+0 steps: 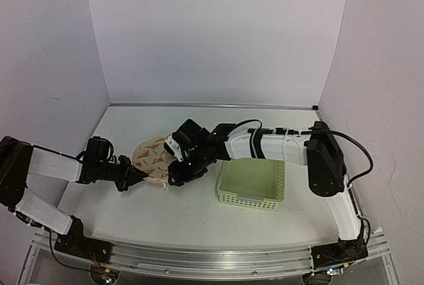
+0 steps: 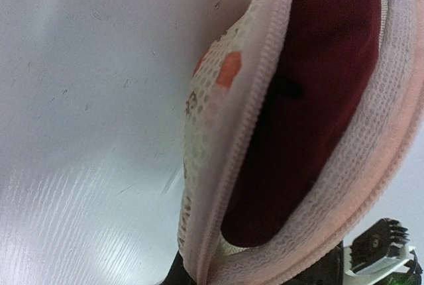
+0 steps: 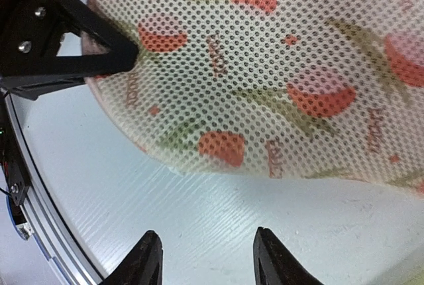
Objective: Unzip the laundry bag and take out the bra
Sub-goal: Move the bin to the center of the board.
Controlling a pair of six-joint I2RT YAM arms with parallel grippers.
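- The left gripper [image 1: 136, 176] reaches in from the left, low over the table [image 1: 165, 219]. It is clenched on the near-left rim of the laundry bag [image 1: 152, 154]; in the right wrist view its black tip [image 3: 122, 53] bites on the bag's edge.
- The laundry bag lies on the table left of centre, between the two grippers. Its mesh top [image 3: 265, 66] carries red and green motifs.
- In the left wrist view the bag [image 2: 225, 99] gapes along the zip, and the two pale rims stand apart. A dark red garment, the bra [image 2: 318, 99], fills the gap and sits inside the bag.
- The right gripper [image 1: 173, 177] hangs at the bag's near-right edge, on an arm stretched across from the right. Its own camera shows the gripper [image 3: 209, 258] released, the two fingers apart over bare table just beside the bag, with nothing between them.
- A pale green slatted basket [image 1: 228, 195] stands on the table right of the bag, under the right arm.
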